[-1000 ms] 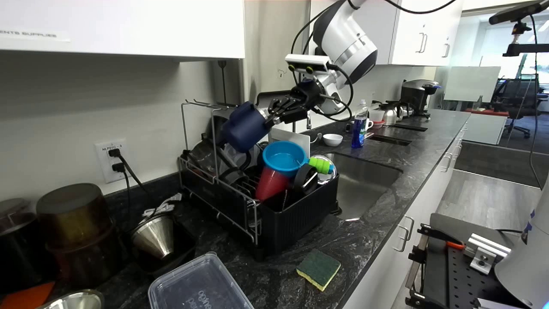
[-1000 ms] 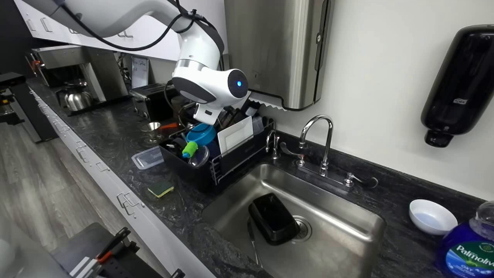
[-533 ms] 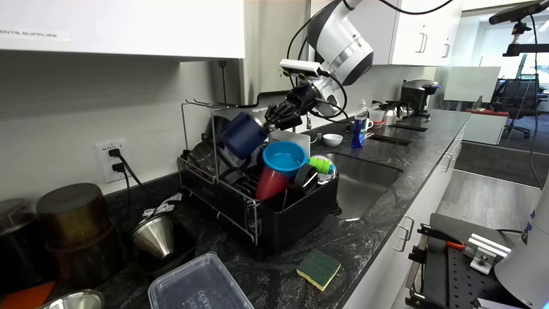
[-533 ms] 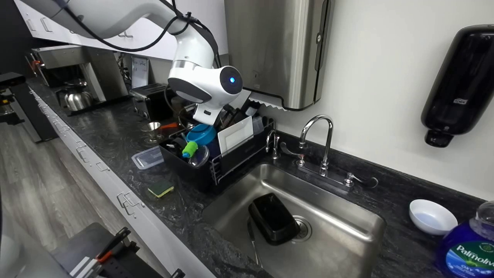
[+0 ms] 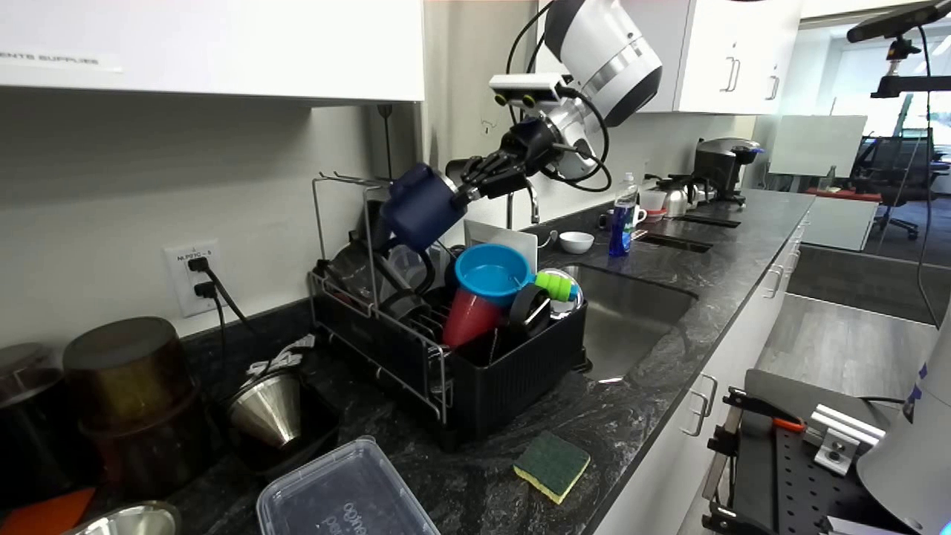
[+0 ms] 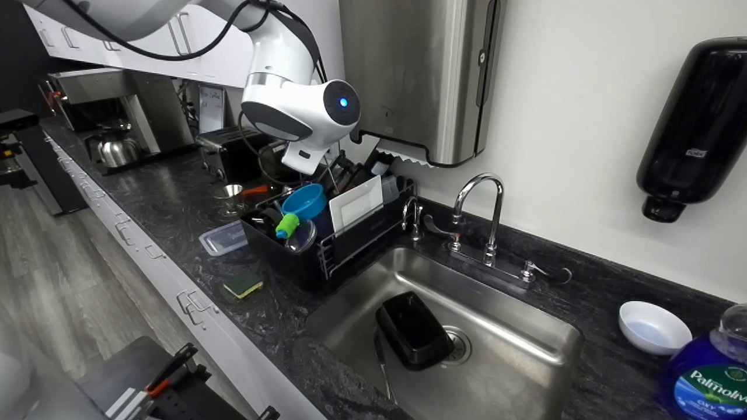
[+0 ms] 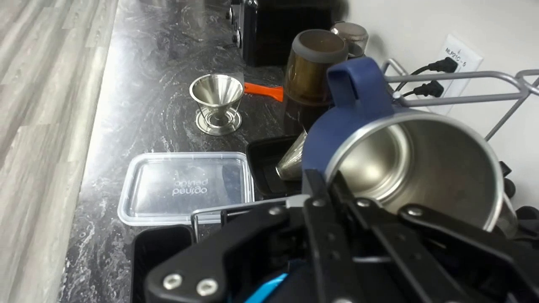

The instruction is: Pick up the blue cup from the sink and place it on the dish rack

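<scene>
The dark blue cup (image 5: 422,208) is a mug with a steel inside. It hangs tilted above the dish rack, handle up, and its open mouth faces my gripper. My gripper (image 5: 469,195) is shut on the cup's rim. In the wrist view the fingers (image 7: 326,176) pinch the rim of the cup (image 7: 358,118), one inside and one outside. The black dish rack (image 5: 513,379) stands beside the sink (image 5: 639,297) and is full of dishes. It also shows in an exterior view (image 6: 280,256), where the arm hides the gripper and cup.
The rack holds a light blue container (image 5: 492,271), a red cup (image 5: 469,319) and a white board (image 6: 357,204). The rack's raised wire frame (image 5: 369,245) stands near the cup. A wall cabinet (image 5: 208,44) hangs above. A black tub (image 6: 414,331) lies in the sink.
The cup first dipped a little towards the rack, then rose again with my gripper. The arm has moved up over the last half second. The gripper stayed shut on the cup.
</scene>
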